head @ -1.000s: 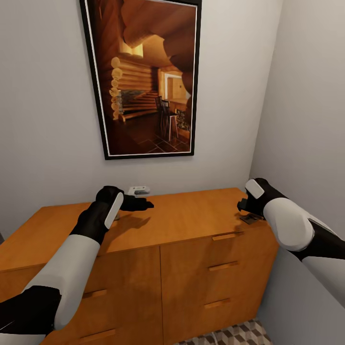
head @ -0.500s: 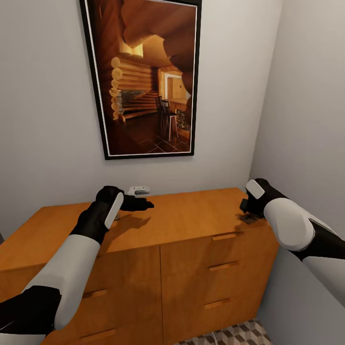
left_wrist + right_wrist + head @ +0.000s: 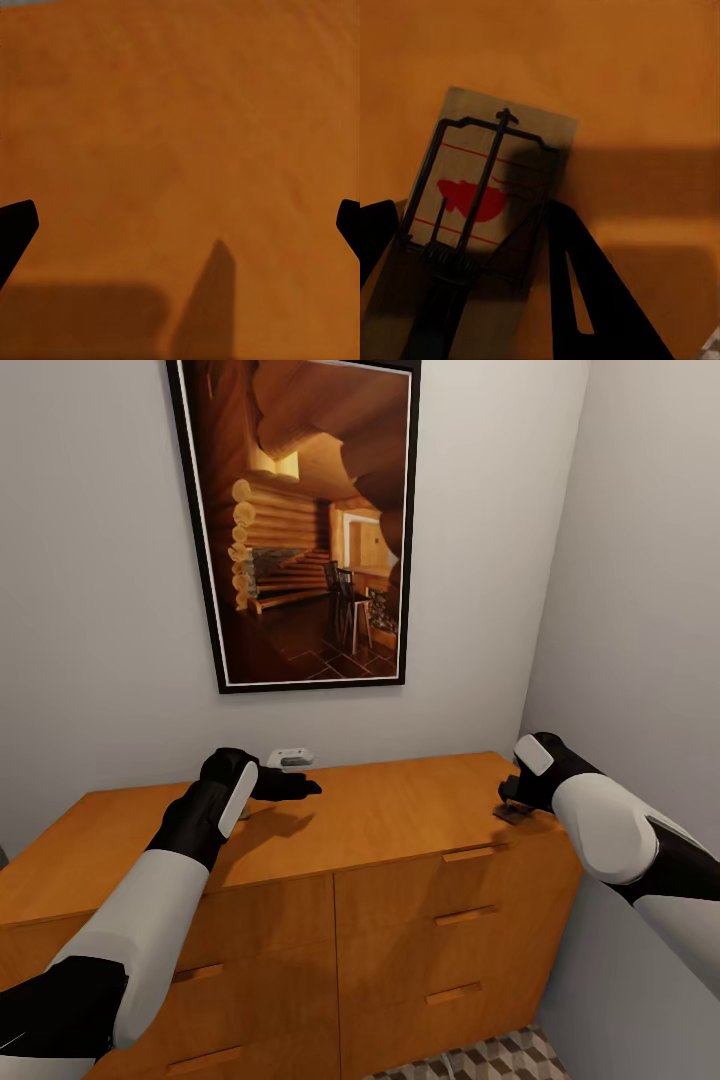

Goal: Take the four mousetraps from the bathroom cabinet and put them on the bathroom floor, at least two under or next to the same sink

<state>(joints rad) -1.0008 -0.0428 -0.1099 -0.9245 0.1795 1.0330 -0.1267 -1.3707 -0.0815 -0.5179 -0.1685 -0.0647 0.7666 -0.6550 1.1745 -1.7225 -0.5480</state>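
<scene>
**A:** Where does the mousetrap (image 3: 484, 199) lie relative to the right tool (image 3: 512, 803)?

**B:** Straight under it, flat on the cabinet (image 3: 400, 815) worktop near its right-hand front corner. In the right wrist view the board sits between the two dark fingers (image 3: 585, 277), its long axis running roughly along their reach and a little skewed, red mark and wire bar facing up.

**A:** Is the right tool pinching it?

**B:** I cannot tell. One finger runs close along the board's edge and the other shows only at the frame's margin, so the jaws look spread around it; whether either touches the wood is hidden in shadow.

**A:** And the left tool (image 3: 290, 787)?

**B:** Well apart from that trap, hovering over bare orange-brown wood at the back of the worktop. Its fingertips (image 3: 15, 229) sit at opposite margins of the left wrist view: spread wide, holding nothing.

**A:** So which arm is nearer?

**B:** The right, by far; the grasp looks to be its job, closing across the board's short width
</scene>
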